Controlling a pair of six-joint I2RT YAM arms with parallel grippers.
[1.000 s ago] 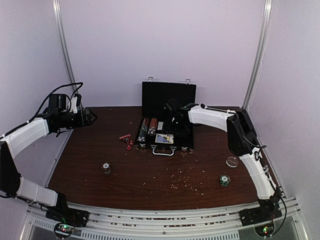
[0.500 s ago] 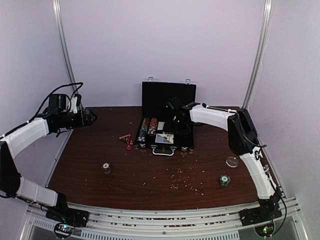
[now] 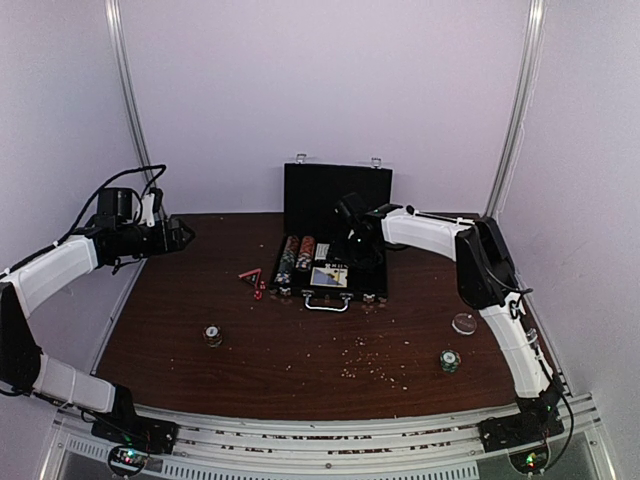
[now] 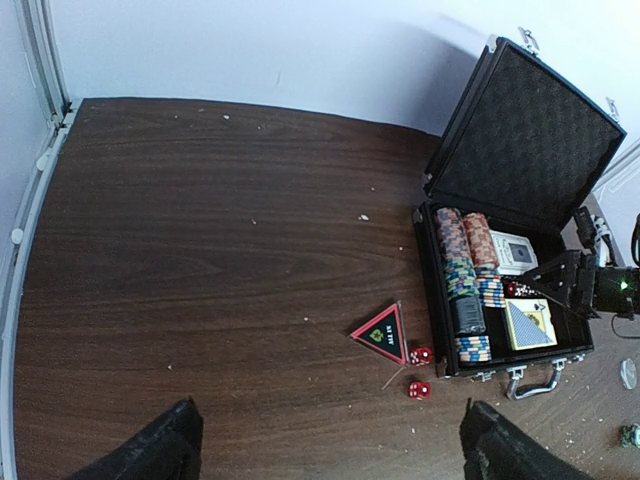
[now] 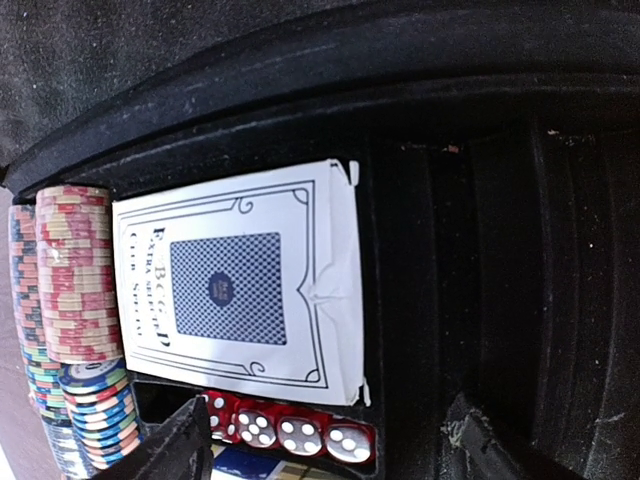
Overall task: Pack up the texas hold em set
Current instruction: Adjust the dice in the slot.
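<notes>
Right gripper (image 3: 355, 240) edged rearward over open case (image 3: 335, 190), jaws spread, empty | left gripper (image 4: 330, 455) spread, empty, parked aside, likely keeping clear | case rear-centre on table (image 3: 300, 345), lid (image 4: 530, 130) upright for access | two dice (image 4: 421, 355) loose beside it

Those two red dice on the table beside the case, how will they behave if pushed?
The red dice look small, hard and cubic, so a push would probably skid or tumble them. Low on the table, they may escape a pinch.
</notes>
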